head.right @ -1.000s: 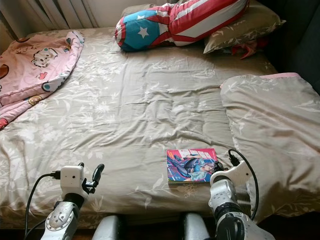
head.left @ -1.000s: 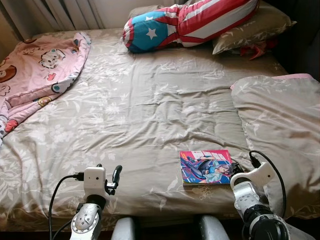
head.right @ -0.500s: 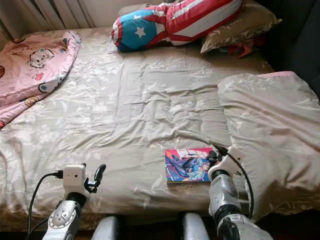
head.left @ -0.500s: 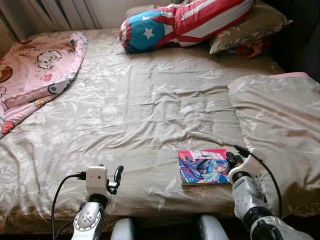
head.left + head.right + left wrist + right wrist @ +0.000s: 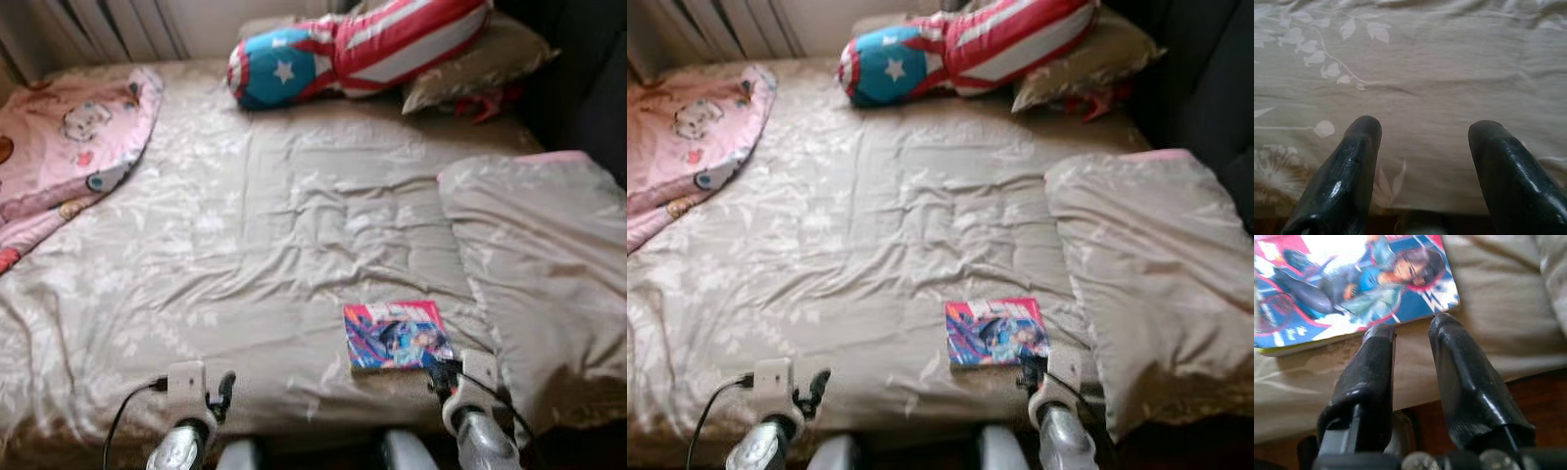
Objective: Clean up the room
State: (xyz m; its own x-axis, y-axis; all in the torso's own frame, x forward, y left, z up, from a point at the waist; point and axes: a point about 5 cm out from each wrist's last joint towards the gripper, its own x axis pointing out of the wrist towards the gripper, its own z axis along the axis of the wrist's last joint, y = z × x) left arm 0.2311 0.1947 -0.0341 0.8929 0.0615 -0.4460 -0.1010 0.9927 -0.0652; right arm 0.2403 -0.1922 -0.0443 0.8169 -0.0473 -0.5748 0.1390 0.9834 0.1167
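Observation:
A colourful comic book point(image 5: 397, 336) lies flat on the beige floral bed sheet point(image 5: 274, 225), close to the bed's front edge. My right gripper point(image 5: 438, 370) hovers just off the book's near right corner. In the right wrist view its fingertips point(image 5: 1380, 333) stand a narrow gap apart with nothing between them, just short of the book point(image 5: 1352, 279). My left gripper point(image 5: 223, 387) is low at the front left of the bed, open above bare sheet point(image 5: 1449, 73).
A pink cartoon blanket point(image 5: 69, 137) covers the far left. A star-and-stripes cushion point(image 5: 353, 49) and a beige pillow point(image 5: 480, 64) lie at the head. A folded duvet point(image 5: 539, 255) fills the right side. Dark floor point(image 5: 1528, 396) shows below the bed edge.
The view has shifted and blurred. My right gripper has drawn back from the book's right side to its near corner, at the bed edge. The book has stayed put.

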